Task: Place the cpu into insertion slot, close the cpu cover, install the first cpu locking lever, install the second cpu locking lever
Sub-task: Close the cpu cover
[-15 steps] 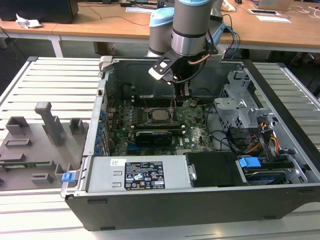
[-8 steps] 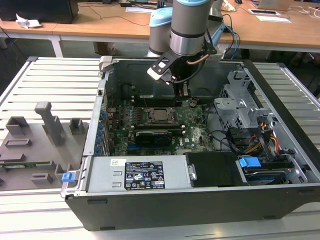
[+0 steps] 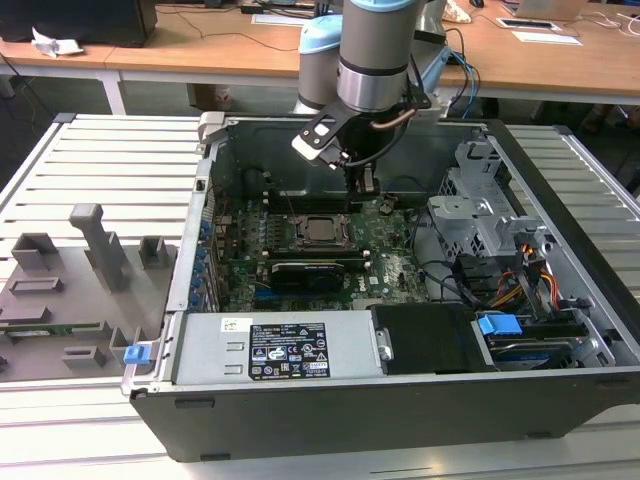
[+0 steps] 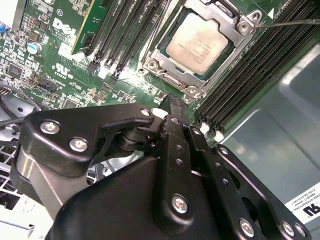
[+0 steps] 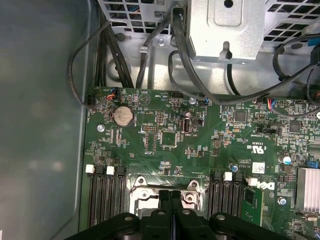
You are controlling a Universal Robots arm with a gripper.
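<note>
And here a slatted metal table (image 3: 110,160) is seen, with the open computer case (image 3: 350,415) laid flat on it. The arm (image 3: 375,50) is brought down from the far side, over the middle of the case. Along the near wall the grey power supply (image 3: 200,350) is mounted, and a black-and-white printed label (image 3: 288,352) is stuck on its top. The green motherboard (image 3: 395,265) is marked with white lettering and a small white sticker (image 5: 257,165).

The gripper (image 5: 170,194) is held just above the board at the socket's edge. Its fingers (image 4: 172,105) are pressed together, and nothing is gripped between them.

Now the socket: the cpu cover (image 4: 175,70) is folded down flat, and the cpu (image 4: 197,42) is seated inside its square window, faint print on its pale top. A thin lever rod (image 4: 295,22) is stretched out from the socket corner, across the black memory slots (image 4: 260,65). A coin cell (image 5: 123,116) is seated further along the board.
</note>
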